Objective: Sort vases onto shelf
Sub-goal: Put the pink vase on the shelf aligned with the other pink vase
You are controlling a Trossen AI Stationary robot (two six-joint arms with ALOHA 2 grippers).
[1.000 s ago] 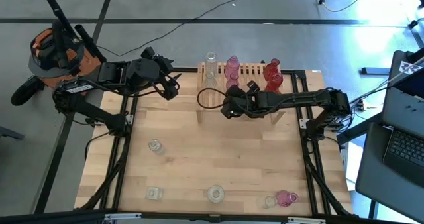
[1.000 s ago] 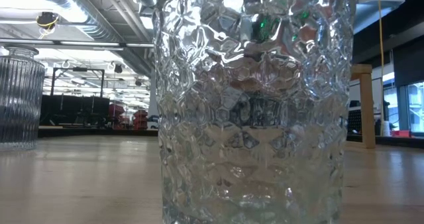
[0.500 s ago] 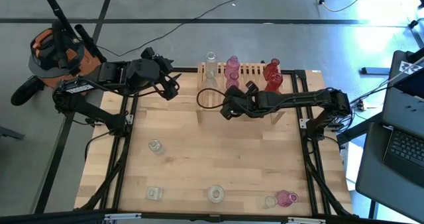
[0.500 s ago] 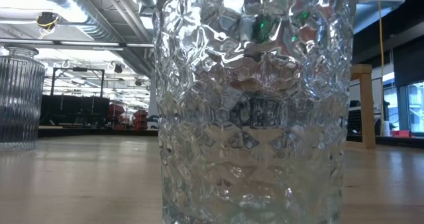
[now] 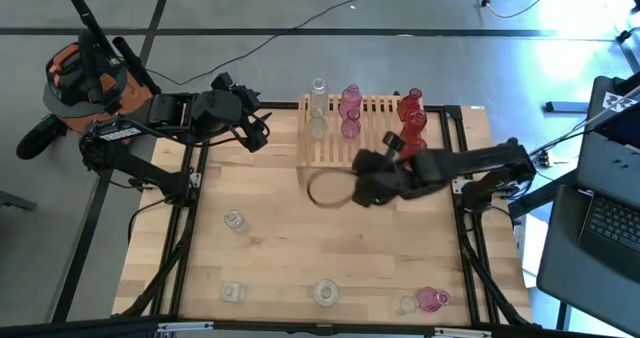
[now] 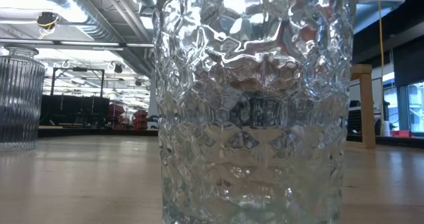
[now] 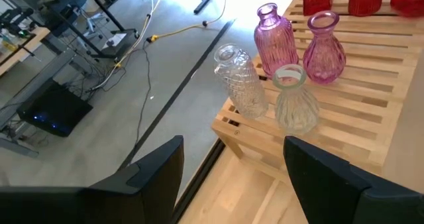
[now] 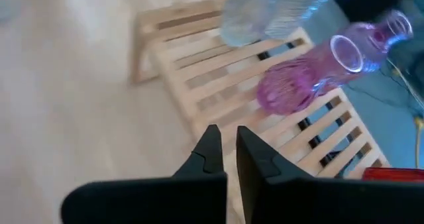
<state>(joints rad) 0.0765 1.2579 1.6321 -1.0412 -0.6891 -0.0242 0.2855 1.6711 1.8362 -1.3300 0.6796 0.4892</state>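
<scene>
- We see the shelf (image 5: 365, 128) at the far edge of the bench (image 5: 300, 248), with vases standing on it: a clear bottle (image 5: 318, 90) and a clear vase (image 5: 318, 126) at one end, two pink vases (image 5: 350, 100) beside them, and red vases (image 5: 411, 113) toward the other end.
- In the left wrist view, the same clear bottle (image 7: 240, 78), clear vase (image 7: 293, 105) and pink vases (image 7: 275, 38) stand upright on the slats.
- Our right hand (image 5: 362, 190) sits over the bench just in front of the shelf, fingers (image 8: 211, 151) clenched with nothing between them.
- Our left hand (image 5: 258, 130) waits at the far left corner of the bench, released, its fingers (image 7: 159, 168) spread wide and empty.
- Unsorted vases stand along the near part of the bench: a clear vase (image 5: 234, 221) on the left, a square clear one (image 5: 232, 292), a round clear one (image 5: 325, 293), and a pink vase (image 5: 432, 299) touching a small clear one (image 5: 405, 304).
- In the low view, a dimpled clear glass (image 6: 255, 105) fills the picture, with a ribbed glass (image 6: 18, 98) off to the side.
</scene>
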